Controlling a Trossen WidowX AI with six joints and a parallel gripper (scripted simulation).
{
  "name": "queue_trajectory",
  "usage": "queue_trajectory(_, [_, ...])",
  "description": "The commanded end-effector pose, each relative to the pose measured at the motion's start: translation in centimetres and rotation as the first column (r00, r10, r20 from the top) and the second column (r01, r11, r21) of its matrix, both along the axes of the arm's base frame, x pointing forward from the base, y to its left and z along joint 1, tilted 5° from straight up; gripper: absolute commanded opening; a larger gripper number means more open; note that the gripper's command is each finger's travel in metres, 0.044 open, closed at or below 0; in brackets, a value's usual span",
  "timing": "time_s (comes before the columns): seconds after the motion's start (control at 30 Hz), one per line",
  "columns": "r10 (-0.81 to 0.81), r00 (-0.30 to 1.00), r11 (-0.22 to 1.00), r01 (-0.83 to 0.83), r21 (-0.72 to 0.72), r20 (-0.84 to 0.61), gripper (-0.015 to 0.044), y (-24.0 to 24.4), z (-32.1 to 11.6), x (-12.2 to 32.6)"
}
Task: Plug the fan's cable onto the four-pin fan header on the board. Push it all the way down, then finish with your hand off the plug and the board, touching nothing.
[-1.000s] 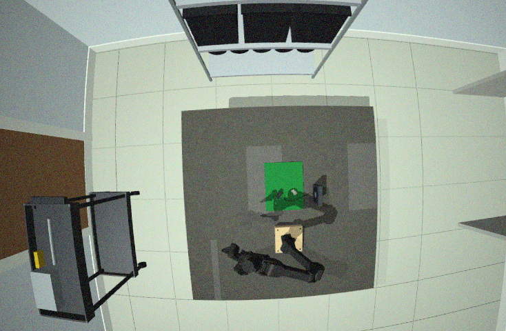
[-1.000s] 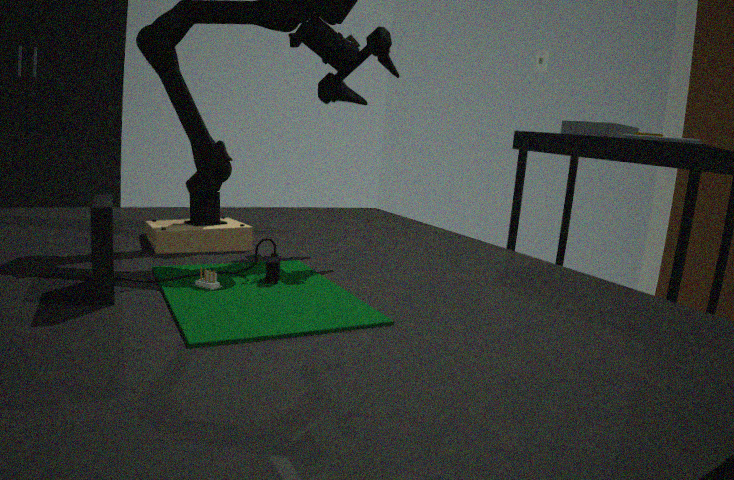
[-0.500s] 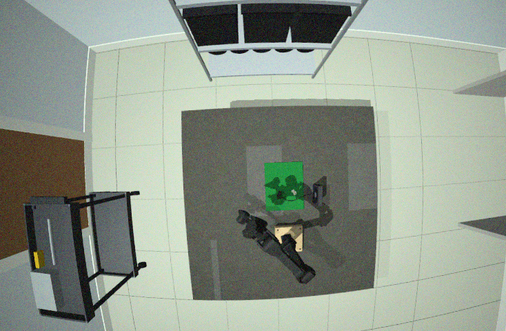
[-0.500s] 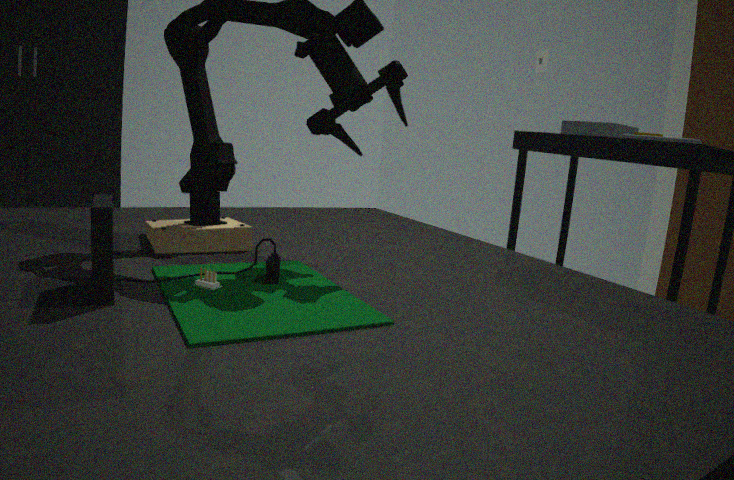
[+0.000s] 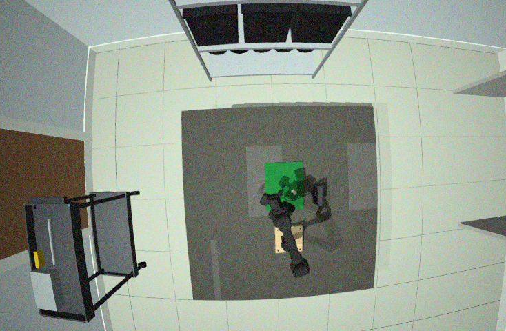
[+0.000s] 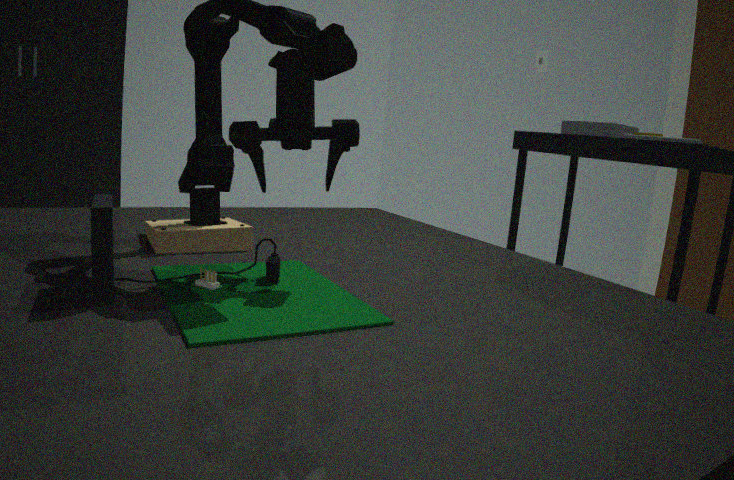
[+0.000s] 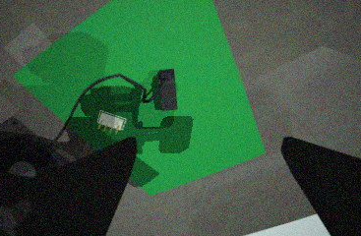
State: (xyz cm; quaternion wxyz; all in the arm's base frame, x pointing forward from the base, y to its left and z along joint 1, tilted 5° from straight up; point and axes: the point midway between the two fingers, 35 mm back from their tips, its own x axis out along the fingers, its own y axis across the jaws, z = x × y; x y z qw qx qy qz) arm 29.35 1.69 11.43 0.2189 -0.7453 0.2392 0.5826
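The green board [image 5: 277, 172] [image 6: 322, 316] [image 7: 208, 64] lies flat. The white four-pin header [image 5: 294, 192] [image 6: 208, 283] [image 7: 111, 120] stands on it with its pins bare. The dark plug [image 6: 272, 269] [image 7: 168, 89] stands upright on the board beside the header, apart from it. The thin black cable [image 6: 257, 254] [image 7: 85, 93] loops up from the plug and runs over the board toward the fan. My gripper [image 6: 296, 191] [image 7: 209, 144] is open and empty, pointing down, well above the board and plug. In the top view the arm hides the plug.
The dark upright fan [image 5: 319, 195] [image 6: 101, 249] stands beside the board on the header's side. The arm's wooden base [image 5: 278, 245] [image 6: 203, 240] is behind the board. A side table [image 5: 62, 241] [image 6: 606, 150] and a rack [image 5: 261, 47] stand away from the work area.
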Motion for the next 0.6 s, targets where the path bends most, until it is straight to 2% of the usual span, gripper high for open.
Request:
queue_trajectory(0.0, [0.038,0.997,0.997,-0.042,-0.060,-0.074,0.0440,-2.4,-0.9,-0.7])
queue_trajectory(0.23, [0.038,0.997,0.997,-0.042,-0.060,-0.074,0.0440,-2.4,-1.1,-0.7])
queue_trajectory(0.47, [0.038,0.997,0.997,-0.042,-0.060,-0.074,0.0440,-2.5,-6.8,-1.0])
queue_trajectory(0.57, [0.038,0.997,0.997,-0.042,-0.060,-0.074,0.0440,-2.5,-7.0,-1.1])
